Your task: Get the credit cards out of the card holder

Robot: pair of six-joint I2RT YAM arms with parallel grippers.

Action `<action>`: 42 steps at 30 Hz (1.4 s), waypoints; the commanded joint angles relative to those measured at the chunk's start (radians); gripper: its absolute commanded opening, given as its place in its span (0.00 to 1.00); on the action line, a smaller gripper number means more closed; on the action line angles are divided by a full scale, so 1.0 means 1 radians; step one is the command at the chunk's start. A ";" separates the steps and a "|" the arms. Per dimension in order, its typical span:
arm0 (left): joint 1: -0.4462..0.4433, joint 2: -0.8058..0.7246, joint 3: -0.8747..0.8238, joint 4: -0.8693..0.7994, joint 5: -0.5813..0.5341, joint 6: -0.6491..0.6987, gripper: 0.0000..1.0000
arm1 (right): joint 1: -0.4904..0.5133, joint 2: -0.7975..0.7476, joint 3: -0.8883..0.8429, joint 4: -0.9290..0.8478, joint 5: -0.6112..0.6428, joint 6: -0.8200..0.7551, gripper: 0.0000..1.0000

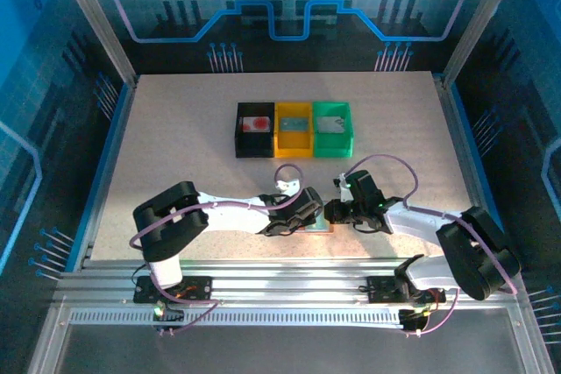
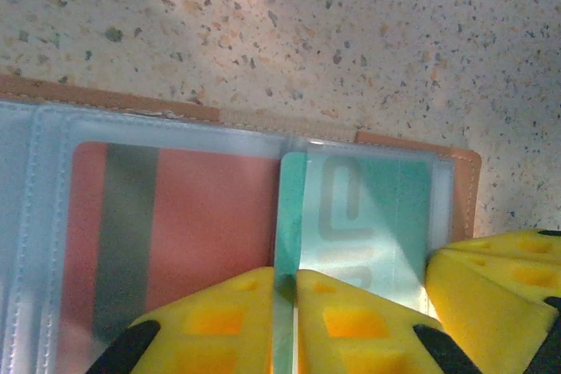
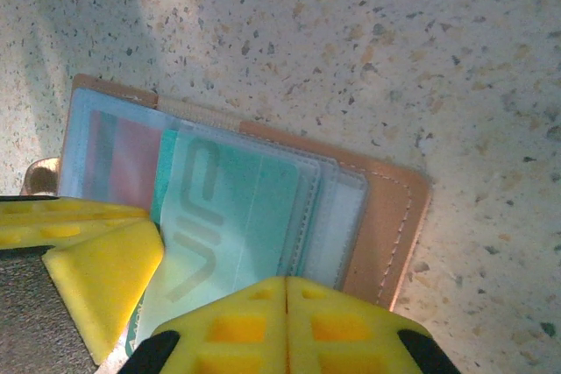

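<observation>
Extraction step — left gripper [image 2: 282, 285] pinches the teal-green plastic card [image 2: 368, 208] in the tan bifold wallet [image 3: 386, 216]; right gripper [image 3: 285, 297], clenched empty, pins it (apparently). Next: pull straight.

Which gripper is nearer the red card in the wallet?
Left. The left gripper sits at the red card's edge; the right gripper is at the teal card's far edge.
</observation>
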 commanded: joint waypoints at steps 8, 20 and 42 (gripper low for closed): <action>-0.003 -0.016 -0.047 0.113 0.021 -0.040 0.01 | 0.035 0.025 0.003 -0.030 -0.018 -0.015 0.06; -0.003 -0.062 -0.088 0.131 0.002 -0.042 0.00 | 0.035 0.019 0.003 -0.033 -0.012 -0.016 0.06; 0.003 -0.133 -0.148 0.142 -0.030 -0.041 0.00 | 0.034 0.020 0.005 -0.041 -0.003 -0.019 0.06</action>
